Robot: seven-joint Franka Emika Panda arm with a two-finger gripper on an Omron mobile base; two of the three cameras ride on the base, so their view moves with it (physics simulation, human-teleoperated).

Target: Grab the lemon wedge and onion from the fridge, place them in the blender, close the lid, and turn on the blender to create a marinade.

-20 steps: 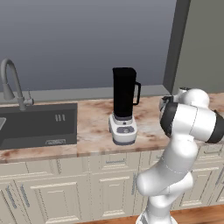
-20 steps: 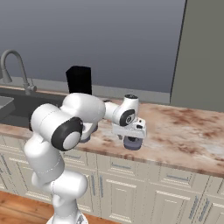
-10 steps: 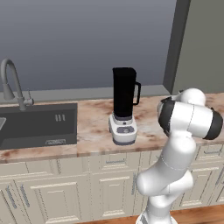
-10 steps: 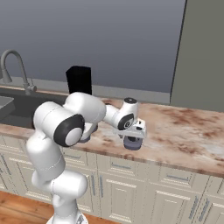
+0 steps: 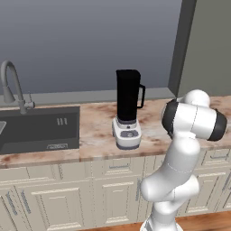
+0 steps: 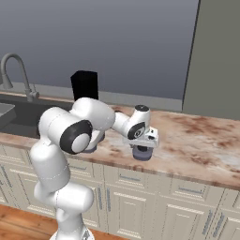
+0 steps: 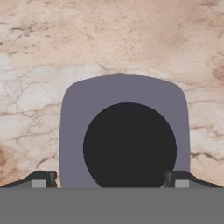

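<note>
My gripper (image 7: 111, 181) points straight down at the lid (image 7: 124, 131), a grey rounded piece with a dark round centre that lies flat on the marble counter (image 7: 109, 35). The jaws are open, and one fingertip (image 7: 41, 180) shows at each side of the lid. From the right base camera the gripper (image 6: 141, 148) hangs just over the lid (image 6: 142, 154) near the counter's front edge. The blender (image 5: 127, 108), a black jug on a white base, stands left of the arm without its lid; its jug (image 6: 84, 85) is partly behind my arm. A grey-green wall (image 6: 219, 56) rises at the right. Lemon wedge and onion are out of view.
A dark sink (image 5: 38, 128) with a curved grey faucet (image 5: 11, 85) is set in the counter to the left. A grey wall (image 5: 90, 40) runs behind the counter. Cream cabinet fronts (image 6: 187, 211) lie below the counter's edge.
The hand has sunk a little toward the lid and the elbow has shifted slightly. The jaws stay open, and the lid and blender have not moved.
</note>
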